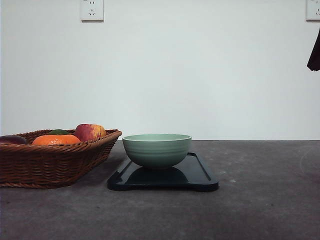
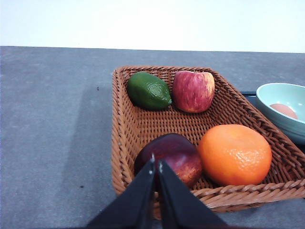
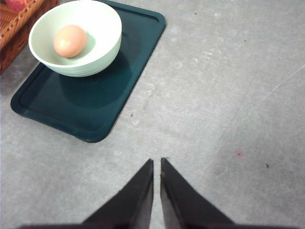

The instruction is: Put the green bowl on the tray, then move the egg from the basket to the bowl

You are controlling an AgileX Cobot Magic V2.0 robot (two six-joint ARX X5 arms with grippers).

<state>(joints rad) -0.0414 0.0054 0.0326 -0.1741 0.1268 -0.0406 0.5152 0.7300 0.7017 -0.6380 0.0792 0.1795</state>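
The left fingers [image 2: 156, 167] were seen pressed together with nothing between them, poised over the near rim of the basket [image 2: 121, 143]. The right fingers [image 3: 157, 164] were likewise closed to a thin slit and empty, held above bare desk [image 3: 228, 95], well apart from the tray [image 3: 95, 109].

The tray was taken as the landmark. The green bowl [image 3: 78, 40] was found standing on it, towards the end nearest the basket, and the egg [image 3: 70, 41] was seen lying inside the bowl. The basket sat just beside the tray and was left holding an orange [image 2: 234, 155], a dark plum-like fruit [image 2: 169, 157], an apple [image 2: 193, 90] and a lime [image 2: 148, 90]. Both steps were judged to be finished; nothing beyond withdrawing the arms appeared to be left.

The desk was covered in a grey, faintly scuffed surface. Behind the tray, a plain white wall [image 1: 200, 75] was visible, with a socket [image 1: 92, 10] set high on it.
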